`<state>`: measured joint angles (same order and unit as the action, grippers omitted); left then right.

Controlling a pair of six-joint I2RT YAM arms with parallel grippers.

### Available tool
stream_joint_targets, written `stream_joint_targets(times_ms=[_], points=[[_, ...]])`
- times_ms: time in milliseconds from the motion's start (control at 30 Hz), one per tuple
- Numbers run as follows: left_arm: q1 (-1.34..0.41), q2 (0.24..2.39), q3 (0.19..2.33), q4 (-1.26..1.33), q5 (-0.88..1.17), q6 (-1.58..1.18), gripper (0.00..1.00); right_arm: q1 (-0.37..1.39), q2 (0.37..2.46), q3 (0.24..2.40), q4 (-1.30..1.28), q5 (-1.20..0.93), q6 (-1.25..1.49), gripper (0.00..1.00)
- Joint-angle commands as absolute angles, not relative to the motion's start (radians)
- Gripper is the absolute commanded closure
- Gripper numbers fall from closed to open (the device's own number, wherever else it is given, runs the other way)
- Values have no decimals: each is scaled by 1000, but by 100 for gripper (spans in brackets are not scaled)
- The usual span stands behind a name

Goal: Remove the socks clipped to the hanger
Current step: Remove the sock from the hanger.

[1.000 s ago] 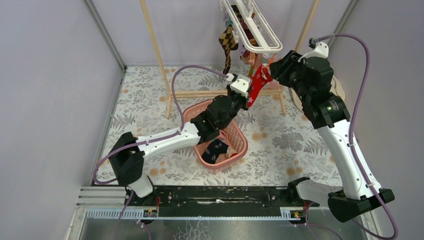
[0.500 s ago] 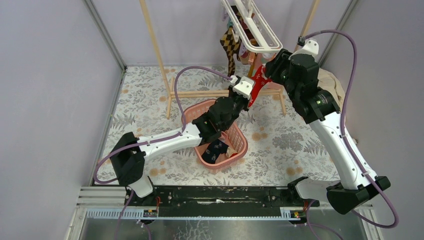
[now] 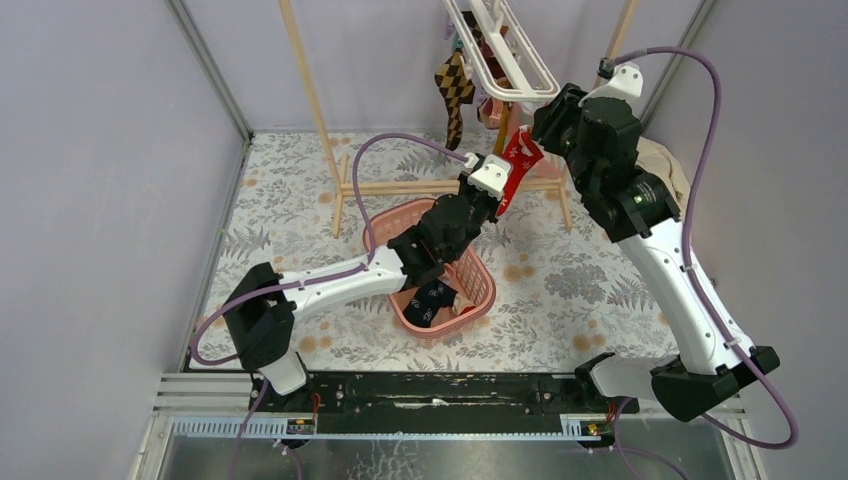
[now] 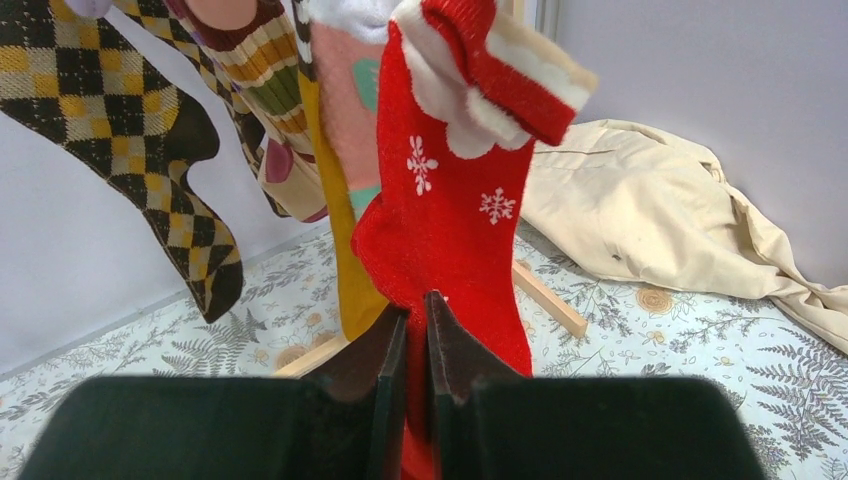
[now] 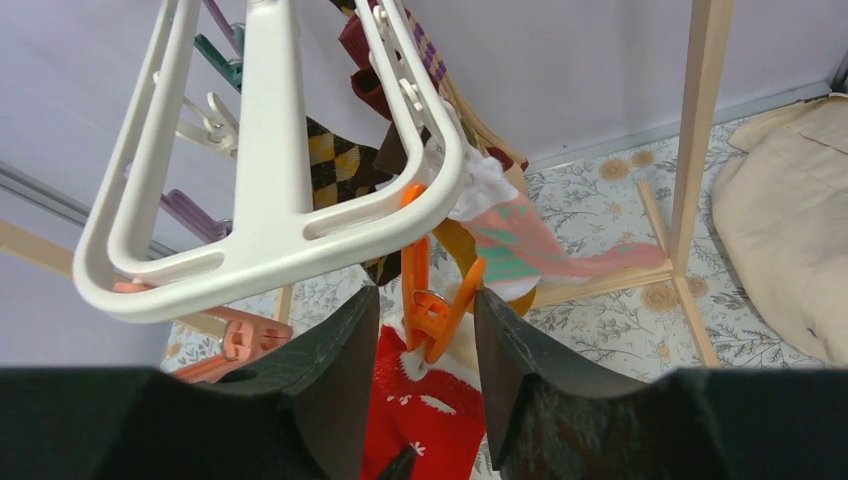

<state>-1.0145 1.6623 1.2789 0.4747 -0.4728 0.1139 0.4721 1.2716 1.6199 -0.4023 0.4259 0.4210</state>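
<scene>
The red snowflake sock (image 4: 450, 230) hangs from the near end of the hanger (image 5: 270, 200), its white cuff caught in an orange clip (image 5: 430, 315) just under the hanger's rim. The left pincer (image 4: 415, 305) sits below the hanger, closed almost fully on the sock's lower part, probably to keep it taut and stop it dropping loose once it is freed. The right pincer (image 5: 425, 295) is up at the hanger's end, jaws about half apart and straddling the orange clip. One finger looks to touch a clip lever and the other stands just clear, so it grips nothing firmly and seems set to squeeze the clip open. Further along the hanger hang a brown-tan argyle sock (image 4: 120, 120), a mustard sock (image 4: 345, 250), a pink-teal sock (image 5: 520, 240) and a striped sock (image 4: 270, 80), crowded just behind the red one where they could snag. A salmon clip (image 5: 240, 345) dangles beside the orange one. Below the hanger a pink basket (image 3: 480, 290) holds a navy sock (image 3: 430, 298). A beige cloth (image 4: 650, 200) lies on the floral desk (image 3: 300, 200) to the hanger's right, near the wooden rack (image 5: 700, 120)
</scene>
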Motion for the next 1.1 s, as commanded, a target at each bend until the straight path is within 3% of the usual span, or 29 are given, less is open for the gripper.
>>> stream_joint_targets(times_ms=[0, 800, 1067], points=[[-1022, 1669, 1304, 541, -502, 137, 85, 486, 1296, 1672, -354, 471, 402, 54], [-1022, 1641, 1252, 570, -488, 138, 87, 491, 1357, 1696, -327, 492, 398, 61], [-1021, 1635, 1242, 576, -492, 145, 87, 491, 1374, 1703, -328, 497, 398, 78]])
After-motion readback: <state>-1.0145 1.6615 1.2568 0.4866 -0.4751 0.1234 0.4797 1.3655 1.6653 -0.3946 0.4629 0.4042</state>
